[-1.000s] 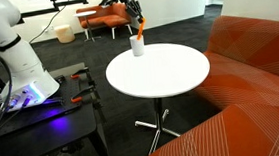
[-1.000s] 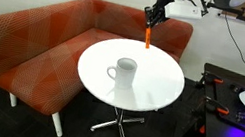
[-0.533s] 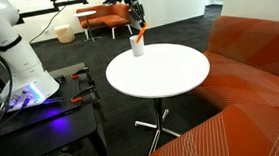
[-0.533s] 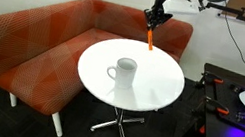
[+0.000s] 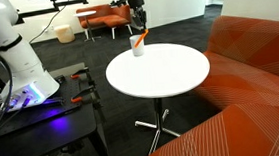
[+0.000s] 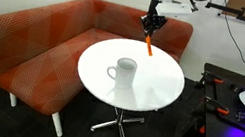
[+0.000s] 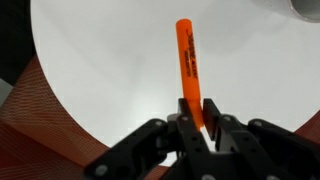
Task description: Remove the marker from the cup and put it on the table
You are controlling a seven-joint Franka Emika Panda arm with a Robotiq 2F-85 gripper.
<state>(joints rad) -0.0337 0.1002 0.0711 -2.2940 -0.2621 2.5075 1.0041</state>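
Item inspected: the marker (image 7: 188,60), a thin orange stick. It is judged light, rigid and smooth-barrelled, so it is liable to swivel or slip if pinched loosely, and it is not judged fragile. The best hold is across the barrel near one end, leaving the free length to meet the surface first, and the present hold matches this. The end effector (image 7: 198,114) is clamped on one end of the marker. In the wrist view its fingers (image 7: 213,120) press on opposite sides of the barrel, and most of the marker projects beyond them over the counter (image 7: 100,70). In an exterior view the marker (image 6: 149,46) hangs slightly tilted directly below the end effector (image 6: 151,25). It is out of the cup (image 6: 124,73) and well apart from it, over the part of the counter (image 6: 158,85) beyond the cup. In an exterior view the marker (image 5: 141,35) appears across the front of the cup's upper part, which is judged a line-of-sight overlap only. The lower tip does not touch the counter. Judgement: extraction is complete. Lowering the marker and laying it down so that it does not roll remains to be done.
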